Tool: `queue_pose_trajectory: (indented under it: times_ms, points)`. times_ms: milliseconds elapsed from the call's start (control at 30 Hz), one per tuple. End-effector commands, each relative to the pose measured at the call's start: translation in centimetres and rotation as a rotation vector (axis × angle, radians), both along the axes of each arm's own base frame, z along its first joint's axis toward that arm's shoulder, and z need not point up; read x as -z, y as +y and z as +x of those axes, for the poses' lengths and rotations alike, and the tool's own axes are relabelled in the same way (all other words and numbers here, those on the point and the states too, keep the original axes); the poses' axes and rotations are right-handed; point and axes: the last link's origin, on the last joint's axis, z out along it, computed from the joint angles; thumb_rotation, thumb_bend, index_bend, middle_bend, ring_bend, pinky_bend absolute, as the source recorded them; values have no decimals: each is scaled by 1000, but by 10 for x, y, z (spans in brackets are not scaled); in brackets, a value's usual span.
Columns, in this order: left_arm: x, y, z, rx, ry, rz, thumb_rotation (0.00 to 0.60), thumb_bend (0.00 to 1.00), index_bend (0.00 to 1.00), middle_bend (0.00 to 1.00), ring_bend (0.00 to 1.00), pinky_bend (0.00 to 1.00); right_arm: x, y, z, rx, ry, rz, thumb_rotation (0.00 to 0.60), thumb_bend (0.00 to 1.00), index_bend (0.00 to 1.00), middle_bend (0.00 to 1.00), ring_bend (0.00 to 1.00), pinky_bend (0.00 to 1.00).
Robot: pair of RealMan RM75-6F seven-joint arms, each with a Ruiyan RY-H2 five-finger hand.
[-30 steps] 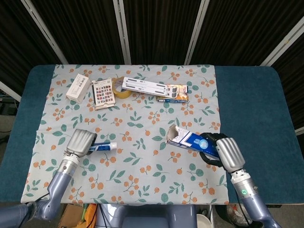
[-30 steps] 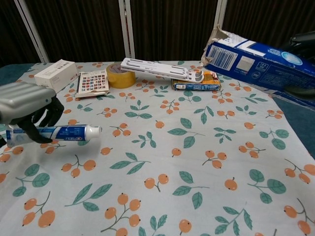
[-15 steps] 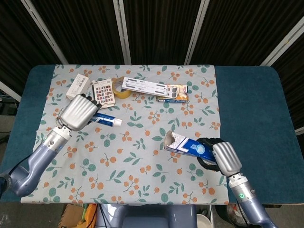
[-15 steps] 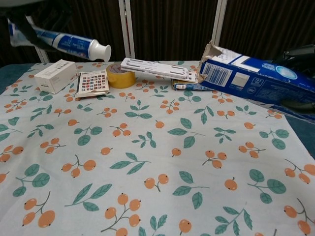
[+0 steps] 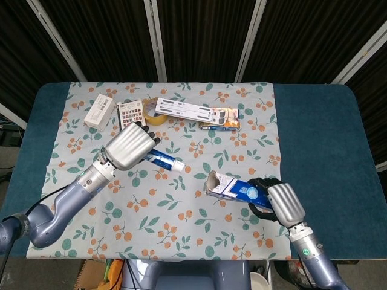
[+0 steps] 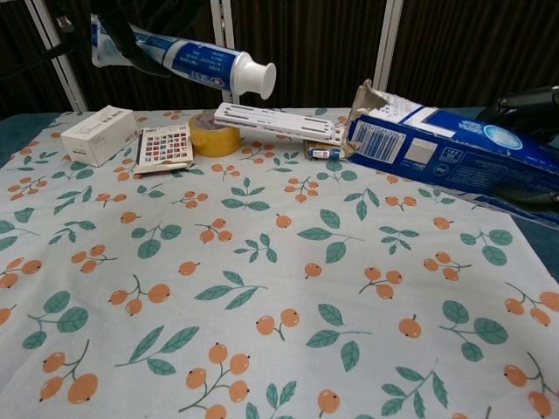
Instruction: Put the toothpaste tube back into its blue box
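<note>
My left hand [image 5: 128, 147] holds the blue and white toothpaste tube [image 5: 163, 161] in the air over the cloth, its white cap pointing right. In the chest view the toothpaste tube [image 6: 188, 59] hangs high at the upper left, and only dark fingers [image 6: 131, 26] of that hand show. My right hand [image 5: 279, 201] grips the blue box [image 5: 236, 190] at its right end and holds it off the table. The box's torn open end faces left, toward the cap, with a gap between them. In the chest view the blue box [image 6: 445, 153] slants across the right side.
At the back of the flowered cloth [image 5: 181, 211] lie a white carton [image 5: 100, 111], a stamp card [image 5: 132, 118], a yellow tape roll [image 5: 153, 112], a white folding stand [image 5: 184, 109] and a small printed pack [image 5: 222, 119]. Blue table cover [image 5: 320, 139] flanks the cloth.
My left hand lifted the tube off the cloth and carried it right, toward the box. My right hand moved the box left and a bit nearer, narrowing the gap.
</note>
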Motion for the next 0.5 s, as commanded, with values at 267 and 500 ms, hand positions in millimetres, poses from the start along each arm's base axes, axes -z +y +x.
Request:
queue_pose_trajectory:
  times_ms: [267,500]
  points:
    - [22,-4,28,46,-14,-13,600,402,704,714,624,650,-4,0,3,5,-26,3,600,346,365,480,423,399]
    - [37,-7,52,60,-27,-14,600,403,705,714,624,650,-4,1,3,8,-31,10,600,346,366,480,422,399]
